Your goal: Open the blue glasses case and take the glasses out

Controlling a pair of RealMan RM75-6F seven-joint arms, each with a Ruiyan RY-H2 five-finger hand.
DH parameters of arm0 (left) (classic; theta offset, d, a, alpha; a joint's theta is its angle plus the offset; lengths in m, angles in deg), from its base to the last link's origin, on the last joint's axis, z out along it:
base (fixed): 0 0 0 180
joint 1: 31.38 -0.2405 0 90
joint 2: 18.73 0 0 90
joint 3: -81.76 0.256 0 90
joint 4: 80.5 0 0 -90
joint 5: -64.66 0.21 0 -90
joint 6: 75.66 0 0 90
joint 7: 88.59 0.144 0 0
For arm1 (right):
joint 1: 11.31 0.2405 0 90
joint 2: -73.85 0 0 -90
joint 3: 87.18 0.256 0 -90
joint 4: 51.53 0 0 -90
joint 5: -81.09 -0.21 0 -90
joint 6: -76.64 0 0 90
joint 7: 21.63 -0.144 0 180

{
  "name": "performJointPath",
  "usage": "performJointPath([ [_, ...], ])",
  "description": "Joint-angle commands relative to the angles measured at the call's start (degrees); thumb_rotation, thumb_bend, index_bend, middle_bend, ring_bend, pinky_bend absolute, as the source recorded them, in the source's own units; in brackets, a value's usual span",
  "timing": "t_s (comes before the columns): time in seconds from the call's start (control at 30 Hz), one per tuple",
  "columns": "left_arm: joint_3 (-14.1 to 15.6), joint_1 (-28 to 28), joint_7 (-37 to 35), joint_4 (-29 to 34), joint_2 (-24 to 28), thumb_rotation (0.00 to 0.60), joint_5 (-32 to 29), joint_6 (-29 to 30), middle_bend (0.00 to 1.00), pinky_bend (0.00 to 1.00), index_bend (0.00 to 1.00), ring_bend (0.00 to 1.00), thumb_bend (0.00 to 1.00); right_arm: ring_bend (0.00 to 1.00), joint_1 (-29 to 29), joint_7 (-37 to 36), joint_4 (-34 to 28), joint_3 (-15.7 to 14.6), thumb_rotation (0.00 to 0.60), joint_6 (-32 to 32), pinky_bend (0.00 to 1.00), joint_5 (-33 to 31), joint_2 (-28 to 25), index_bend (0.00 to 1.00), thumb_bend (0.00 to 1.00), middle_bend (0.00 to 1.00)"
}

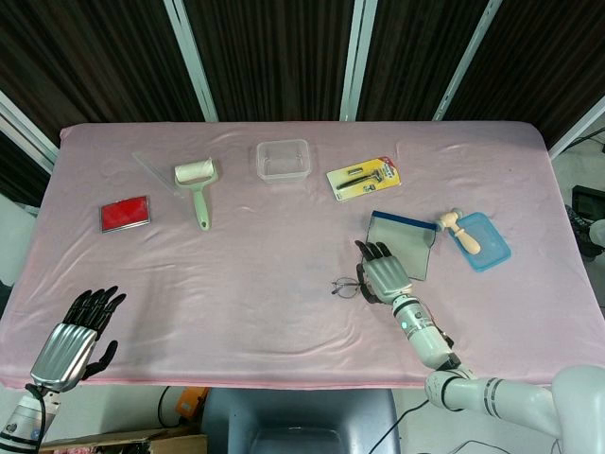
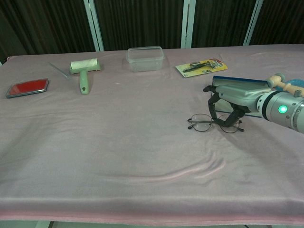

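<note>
The blue glasses case [image 1: 405, 238] lies open on the pink cloth, right of centre; in the chest view only part of it [image 2: 240, 79] shows behind my right hand. The thin wire-framed glasses [image 1: 347, 287] [image 2: 213, 123] lie on the cloth just left of the case. My right hand [image 1: 383, 272] [image 2: 232, 97] is over their right end, fingers curled down, and pinches the frame by the right lens. My left hand [image 1: 76, 333] hovers off the near left table edge with its fingers apart and nothing in it. It does not show in the chest view.
A green lint roller [image 1: 197, 187], a red flat case [image 1: 125, 214], a clear plastic box [image 1: 283, 159] and a carded razor pack [image 1: 363, 178] lie across the far half. A blue tray with a wooden tool [image 1: 477, 238] sits right of the case.
</note>
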Motion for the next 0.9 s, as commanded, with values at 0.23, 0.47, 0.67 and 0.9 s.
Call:
performJointPath([
  [0.23,-0.05,0.05,0.15,0.02,-0.06,0.600,-0.18,-0.17,0.00,0.05,0.00,0.00,0.44,0.00,0.08,-0.50,0.59,-0.31,0.600,0.05,0.00,0.33,0.20,0.69,0.55,0.07],
  [0.47,0.03,0.10,-0.10,0.10,0.03,0.600,0.03,-0.15,0.00,0.05,0.00,0.00,0.44,0.00,0.24,-0.92,1.20,-0.15,0.600,-0.54,0.00,1.00,0.85,0.72,0.55,0.09],
  [0.67,0.02,0.00,-0.86,0.09,0.34,0.600,0.12,0.22,0.00,0.05,0.00,0.00,0.44,0.00,0.47,-1.27,1.61,0.45,0.600,-1.33,0.00,1.57,1.55,0.72,0.55,0.09],
  [0.9,-0.04,0.05,-0.25,0.10,0.10,0.600,-0.07,-0.04,0.00,0.05,0.00,0.00,0.44,0.00,4.22,0.95,3.96,3.59,0.600,-0.06,0.00,-1.03,6.13,0.72,0.55,0.10],
])
